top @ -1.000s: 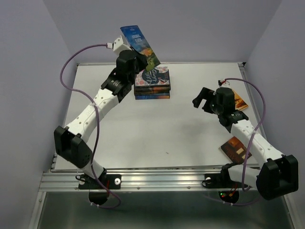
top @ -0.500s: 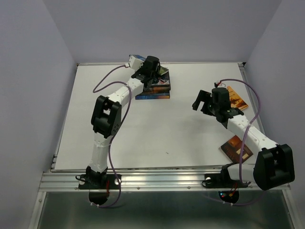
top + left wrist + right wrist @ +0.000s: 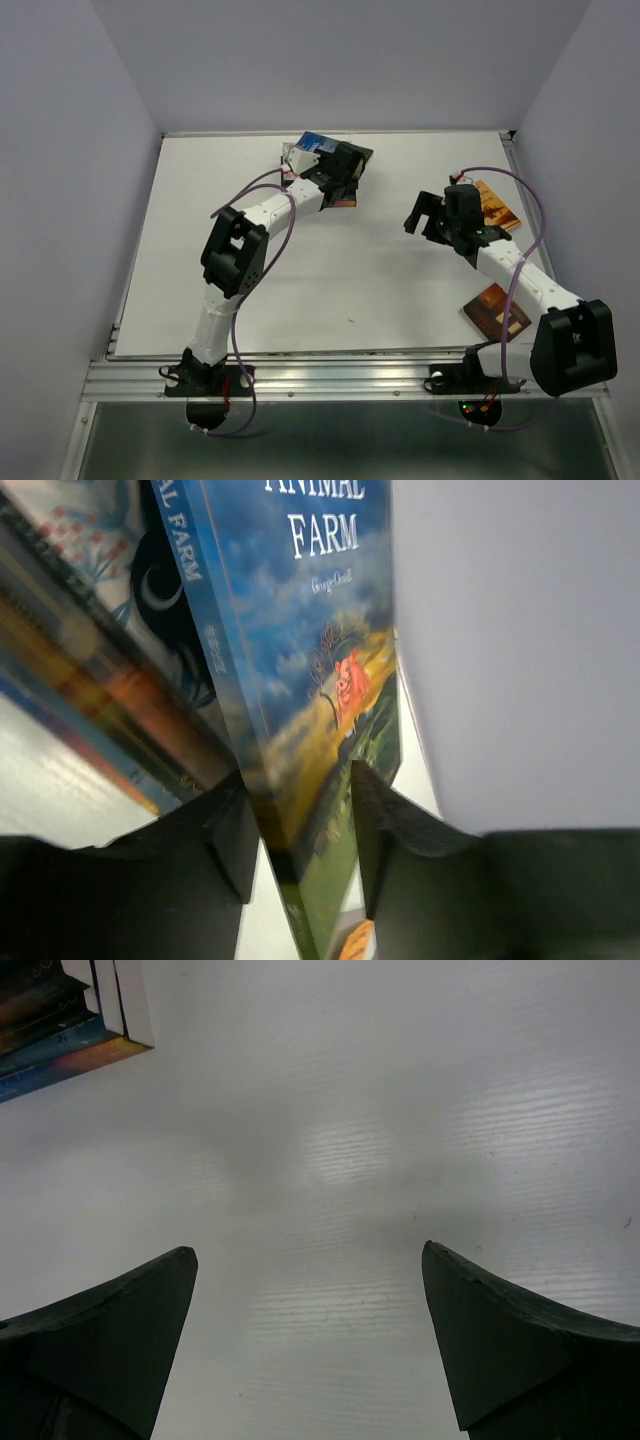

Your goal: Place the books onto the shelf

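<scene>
A: Your left hand [image 3: 300, 795] is stretched out to 12 o'clock on the surface [image 3: 300, 285], right at the stack of books [image 3: 341, 201].

B: And there is a blue-covered book [image 3: 300, 630] between your fingers [image 3: 225, 840] — "Animal Farm" on the cover. It stands on edge and tilted, with its spine toward the stack.

A: Whether you are clamping it, I cannot tell. One finger lies along the spine side and the other along the cover. Both are very close, but the wrist view does not show if they press or only flank it.

B: From above, that blue book pokes out at the far-right corner of the stack. I cannot tell if its lower edge rests on the stack or on the surface.

A: Your right hand [image 3: 422, 215] is at about 2 o'clock, well apart from the stack. Its fingers are spread wide, with only bare white surface showing between them.

B: Its wrist view catches a corner of the stack at upper left.

A: An orange-brown book [image 3: 497, 205] lies flat just behind your right wrist, near 3 o'clock and partly hidden by the arm.

B: A dark brown book [image 3: 495, 310] lies flat at roughly 4 o'clock — close to the right edge and just beside your right forearm.
</scene>
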